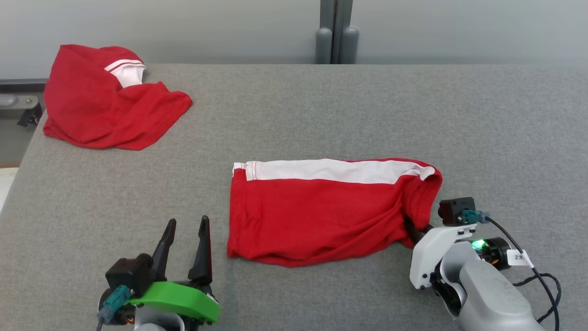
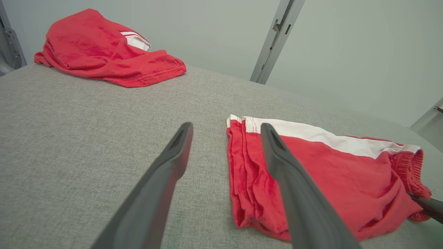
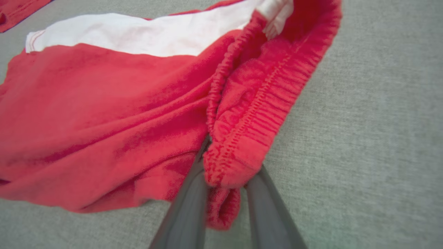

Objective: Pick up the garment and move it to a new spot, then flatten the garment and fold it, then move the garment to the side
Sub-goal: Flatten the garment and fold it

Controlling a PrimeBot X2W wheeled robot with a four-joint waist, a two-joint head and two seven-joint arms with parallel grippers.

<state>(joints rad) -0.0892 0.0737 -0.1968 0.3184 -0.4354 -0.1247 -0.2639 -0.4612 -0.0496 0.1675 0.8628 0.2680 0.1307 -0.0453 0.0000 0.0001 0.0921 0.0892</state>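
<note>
Right end effector [image 1: 415,231] is gripping the shorts [image 1: 321,216] at their near right corner, its fingers clamping a bunched fold of the elastic waistband [image 3: 256,114]. The shorts are lying flat mid-counter, with a white stripe running along their far edge. Left end effector [image 1: 188,221] is hovering with its jaws spread just left of the shorts, touching nothing. A crumpled red garment [image 1: 101,105] is sitting at the far left corner, well apart from both. The grey, fabric-covered counter [image 1: 321,101] is stretching back to a pale wall [image 1: 206,27], where a grey post [image 1: 336,32] is standing.
</note>
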